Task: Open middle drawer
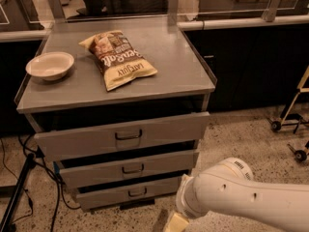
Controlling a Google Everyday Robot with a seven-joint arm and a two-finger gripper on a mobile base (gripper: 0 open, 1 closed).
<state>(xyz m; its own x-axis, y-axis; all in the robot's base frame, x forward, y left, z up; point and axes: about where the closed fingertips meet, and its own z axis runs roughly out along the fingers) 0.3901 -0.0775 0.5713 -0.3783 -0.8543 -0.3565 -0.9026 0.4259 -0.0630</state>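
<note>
Centrally in the grey cabinet, the middle drawer [130, 168] is seen as the second of three fronts, with a small dark bar handle at its centre, set between the taller top front [87, 141] and the lowest front [101, 197]. On the surface [178, 57] above, a white bowl [50, 65] is placed at the left and a chip bag [118, 58] near it. The white arm [241, 197] is seen low at the right, apart from the drawers, and the hand [176, 223] is cut off at the bottom edge, so open or closed cannot be told.

Gripper [176, 223] at bottom edge, below middle drawer [128, 168].
</note>
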